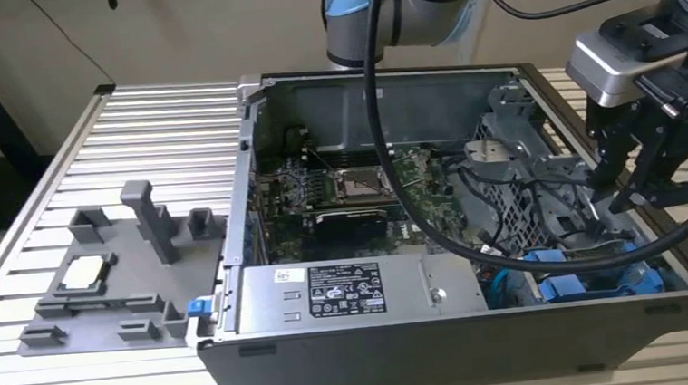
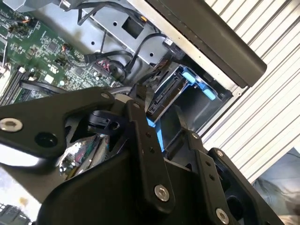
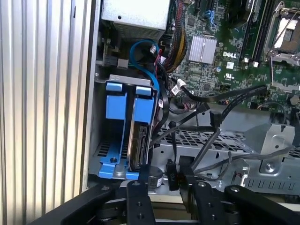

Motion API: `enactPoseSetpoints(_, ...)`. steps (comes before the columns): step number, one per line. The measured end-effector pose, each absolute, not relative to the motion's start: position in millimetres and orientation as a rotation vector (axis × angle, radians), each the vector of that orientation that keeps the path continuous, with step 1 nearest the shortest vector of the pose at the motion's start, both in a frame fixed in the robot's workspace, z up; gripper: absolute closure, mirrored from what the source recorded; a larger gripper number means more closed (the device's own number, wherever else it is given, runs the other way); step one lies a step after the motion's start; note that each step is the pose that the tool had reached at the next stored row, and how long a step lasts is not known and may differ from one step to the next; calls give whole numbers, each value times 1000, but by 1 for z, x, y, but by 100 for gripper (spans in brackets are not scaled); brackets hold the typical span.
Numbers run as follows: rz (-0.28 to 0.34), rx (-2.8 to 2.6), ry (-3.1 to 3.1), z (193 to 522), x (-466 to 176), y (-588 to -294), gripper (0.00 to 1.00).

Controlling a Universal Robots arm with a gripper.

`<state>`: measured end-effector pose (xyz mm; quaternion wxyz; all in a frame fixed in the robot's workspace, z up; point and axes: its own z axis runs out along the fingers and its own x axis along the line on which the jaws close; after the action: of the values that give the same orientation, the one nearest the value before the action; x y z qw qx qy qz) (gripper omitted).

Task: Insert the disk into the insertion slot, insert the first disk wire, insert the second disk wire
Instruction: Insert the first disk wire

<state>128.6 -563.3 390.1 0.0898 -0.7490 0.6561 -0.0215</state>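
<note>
Case: an open dark metal computer case (image 1: pixel 428 350) lies on its side on the desk (image 1: pixel 157 115), which is made of ribbed aluminium slats.
Inside the case: one green circuit board (image 1: pixel 356 187), one grey power-supply box (image 1: pixel 339 293) with a white label, one perforated grey metal cage (image 3: pixel 197 140), and a tangle of thin black cables (image 3: pixel 220 98).
Drive bay: a bright blue plastic bay (image 3: pixel 116 105) sits in the corner of the case beside the power-supply box. Two blue tabs stand side by side on its top edge.
Disk: the disk (image 3: pixel 139 140) stands on edge in the blue bay, a flat slab of dull metal clipped in blue plastic. It sits in the slot nearer the cage, and the slot beside it shows bare blue plastic.
Blue cable: one glossy blue cable (image 3: pixel 149 75) loops from the bay up toward the board.
Heatsink: one silver finned block (image 3: pixel 202 49) sits on the board.
Hand: the black hand (image 1: pixel 633 189) hangs over the exterior view's right side of the case, above the cage and near the bay.
Hand grip: I cannot tell whether it is wide or narrow.
Fixture: one matte grey plastic fixture (image 1: pixel 97 305) with upright posts rests on the desk at the exterior view's left. It holds one small pale square part (image 1: pixel 87 271).
</note>
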Motion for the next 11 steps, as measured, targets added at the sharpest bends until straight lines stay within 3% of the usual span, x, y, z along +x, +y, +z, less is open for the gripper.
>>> enactPoseSetpoints(2,-64,-2227,1951,390,129,-563,74)
enactPoseSetpoints(4,-64,-2227,1951,390,129,-563,80)
enactPoseSetpoints(11,-64,-2227,1951,390,130,-563,81)
